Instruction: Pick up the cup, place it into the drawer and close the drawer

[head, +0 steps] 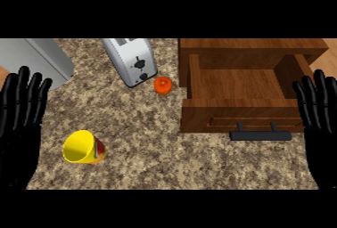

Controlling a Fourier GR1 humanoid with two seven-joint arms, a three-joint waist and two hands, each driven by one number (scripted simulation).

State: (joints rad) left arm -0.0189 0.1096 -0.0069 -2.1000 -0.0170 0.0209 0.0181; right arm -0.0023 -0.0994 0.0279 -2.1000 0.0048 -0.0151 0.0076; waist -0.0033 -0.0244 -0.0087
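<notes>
**One cup on the counter, one drawer open, both hands bare**

There was one cup in view, yellow within and with a red patch outside, standing upright on the speckled counter toward the lower left. It sat well apart from the single wooden drawer, which stood pulled out at the upper right with its inside showing bare wood. One dark handle ran along the drawer's front.

Three other things shared the counter: one silver toaster lying at an angle near the top, one small orange object just beside the toaster's lower end, and one grey metal object at the upper left corner, cut off by the edge.

Two black hands showed. The left hand rested at the left edge, fingers straight and pointing up, slightly spread, holding nothing and touching nothing; the cup lay near it, to its right. The right hand rested at the right edge in the same way, fingers straight and upright, beside the drawer's right side, with nothing held.
</notes>
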